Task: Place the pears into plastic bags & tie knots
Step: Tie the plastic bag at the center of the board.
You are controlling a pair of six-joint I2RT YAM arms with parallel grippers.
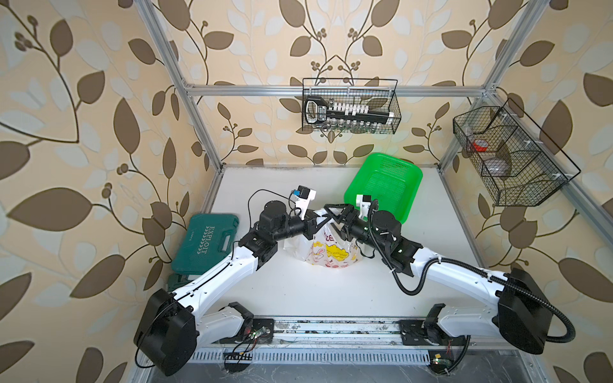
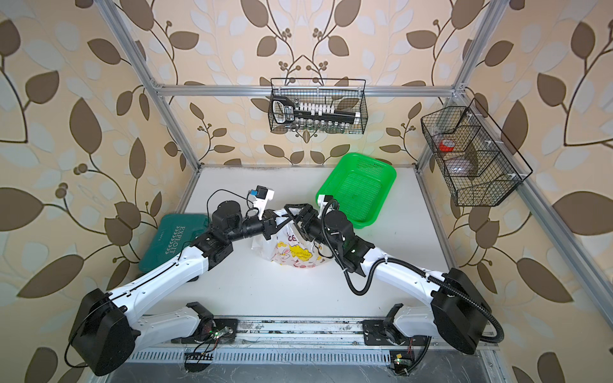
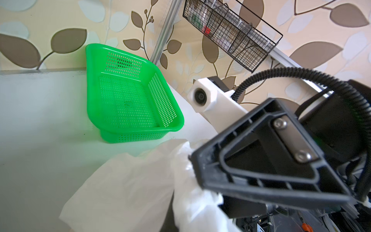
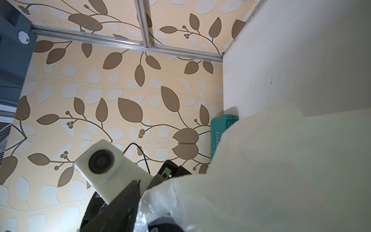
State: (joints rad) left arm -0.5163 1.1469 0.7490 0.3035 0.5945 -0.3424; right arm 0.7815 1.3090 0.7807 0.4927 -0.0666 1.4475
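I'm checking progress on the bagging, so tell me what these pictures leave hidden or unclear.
- Pears: none visible; the plastic bag is only translucent in both top views.
- Bag handles and any knot: covered by the left gripper and right gripper in both top views.
- Right gripper's hold: in the left wrist view its black frame hides the contact with the bag.
- Right wrist view: blurred bag film fills the foreground.

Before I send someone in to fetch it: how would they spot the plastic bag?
Start at the white table and find its middle, where both arms meet. The plastic bag sits there, right of the dark green case: crinkly translucent white with a yellow-red cartoon print, the only soft thing there.
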